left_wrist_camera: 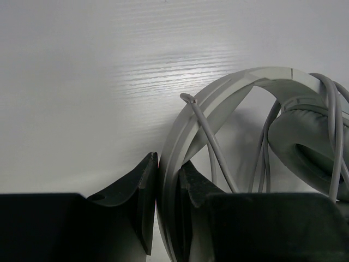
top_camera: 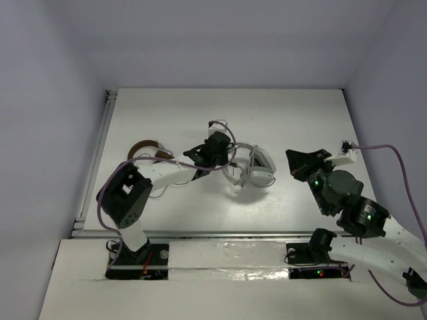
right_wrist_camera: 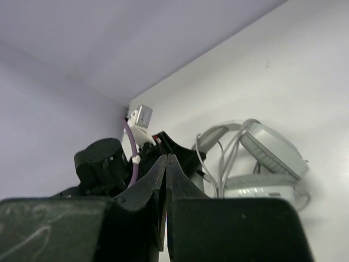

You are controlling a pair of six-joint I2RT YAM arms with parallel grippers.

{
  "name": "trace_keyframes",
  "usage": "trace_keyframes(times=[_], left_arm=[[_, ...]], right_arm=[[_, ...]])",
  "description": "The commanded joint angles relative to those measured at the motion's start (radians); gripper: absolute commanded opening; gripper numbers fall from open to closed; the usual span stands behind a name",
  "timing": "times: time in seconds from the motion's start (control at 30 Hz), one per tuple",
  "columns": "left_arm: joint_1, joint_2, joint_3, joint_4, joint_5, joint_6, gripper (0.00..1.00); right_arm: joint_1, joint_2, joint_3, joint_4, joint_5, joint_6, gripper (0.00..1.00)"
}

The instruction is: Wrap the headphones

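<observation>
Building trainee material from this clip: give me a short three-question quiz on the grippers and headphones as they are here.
1. True or false: the left gripper is shut on the headband of the white headphones.
2. The right gripper is: A) holding the white headphones; B) shut and empty; C) wide open.
3. In the top view, on which side of the white headphones do the brown-banded headphones lie?
Key: 1 true; 2 B; 3 left.

My left gripper (left_wrist_camera: pixel 168 174) is black. The headphones (top_camera: pixel 261 170) are white and light grey, and their cable (left_wrist_camera: pixel 210 136) is grey. Left of the headphones, a smaller pair (top_camera: pixel 141 143) has a brown band. The table (top_camera: pixel 300 113) is white and faintly wood-grained.
</observation>
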Motion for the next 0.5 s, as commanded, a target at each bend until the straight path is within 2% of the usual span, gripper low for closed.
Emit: trace_keyframes(times=[0.0,0.1,0.13,0.17,0.2,0.23,0.33,0.37,0.43,0.47], left_arm=[[0.017,0.033,0.07,0.145,0.0,-0.02,0.0],[0.027,0.081,0.073,0.169,-0.001,-0.027,0.0],[0.027,0.096,0.067,0.174,0.002,-0.027,0.0],[0.027,0.101,0.062,0.18,0.003,-0.03,0.01],[0.036,0.103,0.055,0.18,0.002,-0.033,0.06],[0.036,0.09,0.032,0.185,-0.003,-0.034,0.22],[0.036,0.02,-0.022,0.192,-0.046,-0.038,0.45],[0.036,-0.006,-0.033,0.186,-0.062,-0.037,0.6],[0.036,-0.102,-0.051,0.168,-0.119,-0.037,0.75],[0.036,-0.142,-0.07,0.153,-0.139,-0.035,0.95]], right_arm=[[-0.003,-0.074,-0.033,-0.161,0.067,0.005,0.04],[-0.003,-0.146,-0.052,-0.203,0.058,0.012,0.06],[-0.003,-0.161,-0.053,-0.212,0.046,0.012,0.1],[-0.003,-0.174,-0.056,-0.221,0.041,0.011,0.13],[-0.003,-0.183,-0.056,-0.242,0.041,0.02,0.16],[-0.003,-0.198,-0.055,-0.249,0.039,0.025,0.28],[-0.003,-0.211,-0.046,-0.249,0.044,0.025,0.49],[-0.003,-0.212,-0.041,-0.25,0.055,0.025,0.62],[-0.003,-0.208,-0.007,-0.266,0.062,0.028,0.77],[-0.003,-0.203,0.008,-0.27,0.072,0.026,0.89]])
